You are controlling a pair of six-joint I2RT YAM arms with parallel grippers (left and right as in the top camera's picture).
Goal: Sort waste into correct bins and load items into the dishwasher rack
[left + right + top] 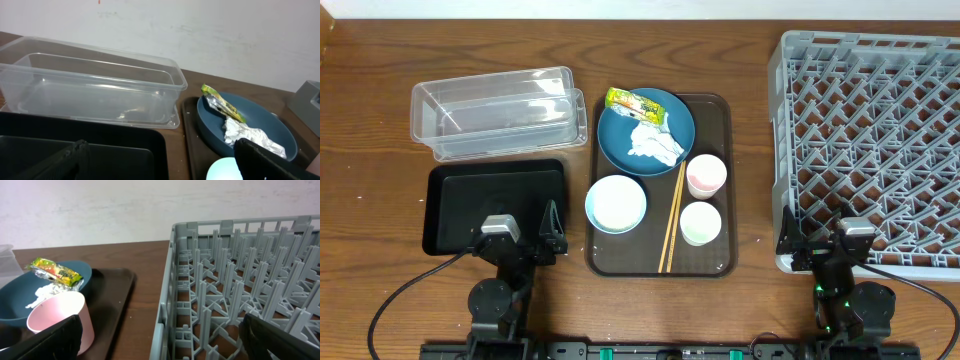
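Left end effector (520, 238) and right end effector (817, 240) gape open at the worktop's (752, 150) near edge. Brown tray (723, 108), centre: one plate (618, 135) bearing wrapper (636, 103) and tissue (655, 146), one bowl (615, 203), pink cup (706, 175), white cup (700, 222), chopsticks (672, 222). Rack (870, 130) fills right edge; clear tub (495, 110), black tray (460, 205) left.

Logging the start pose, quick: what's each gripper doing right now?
Left gripper: open, holding nothing.
Right gripper: open, holding nothing.

Black arms (505, 265), grey wrist caps (500, 226), looping cables (395, 295) (green lights (833, 292))
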